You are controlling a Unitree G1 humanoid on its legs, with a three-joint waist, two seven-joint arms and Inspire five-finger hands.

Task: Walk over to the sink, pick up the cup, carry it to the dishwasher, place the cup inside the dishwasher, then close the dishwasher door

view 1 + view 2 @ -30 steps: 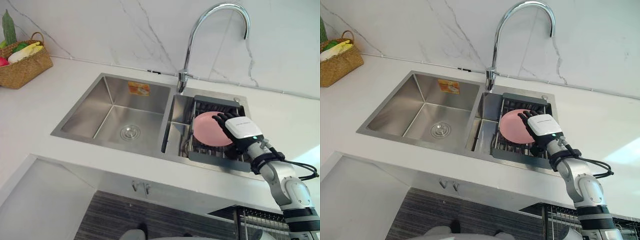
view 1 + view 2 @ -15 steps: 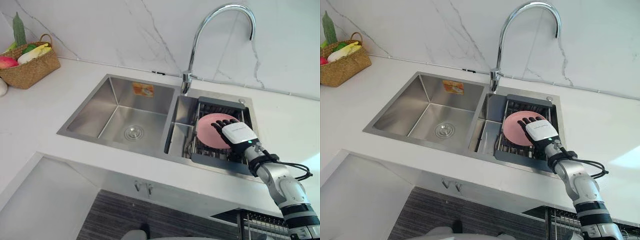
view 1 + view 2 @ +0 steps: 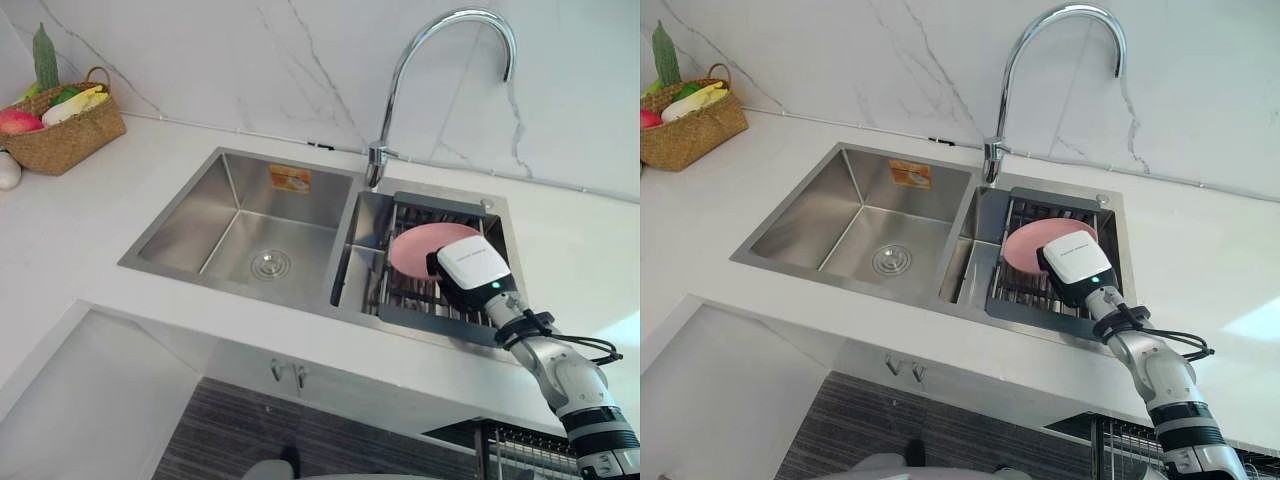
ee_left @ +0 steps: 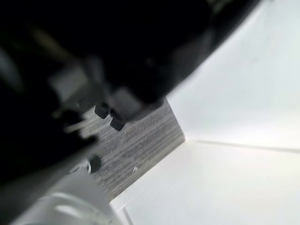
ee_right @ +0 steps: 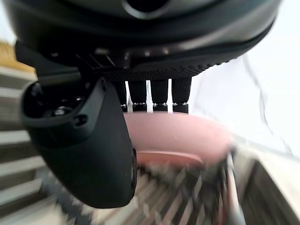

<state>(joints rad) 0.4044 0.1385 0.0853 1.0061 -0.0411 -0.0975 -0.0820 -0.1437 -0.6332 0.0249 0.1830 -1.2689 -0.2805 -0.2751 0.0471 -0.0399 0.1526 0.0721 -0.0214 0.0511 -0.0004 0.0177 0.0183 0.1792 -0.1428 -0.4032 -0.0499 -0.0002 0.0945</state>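
**Pick-up step at the sink, nearest items first.**

- **Below the sink:** Under its front edge, to the right, a wire basket stands beneath the counter. It is probably the dishwasher's rack, though no door can be made out.
- **Left hand:** The left hand appears as a dark bulk in its own wrist view, above striped flooring. Whether it is open or closed cannot be told.
- **Right hand:** The right hand is over the right basin of the sink. It sits at the near right part of a dark drain rack set into that basin.
- **The task's thing:** The right hand lies against the near edge of a pink dish that rests on the rack. No cup is visible, so this shallow, round dish is taken as the thing to be carried. In the right wrist view its rim lies just past the palm. Whether the hand has closed on it cannot be told.
- **Behind the sink:** The tap rises here, with its spout arching over the right basin. Far to the sink's left, a woven basket of produce sits on the counter.

**Judgement:** The reach looks complete and the grasp is unconfirmed. Carrying, loading and closing the door are not yet done. The next move calls for a secure hold on the rim. The dish must then be lifted clear of the rack bars and kept low enough to pass under the spout before the turn toward the dishwasher.
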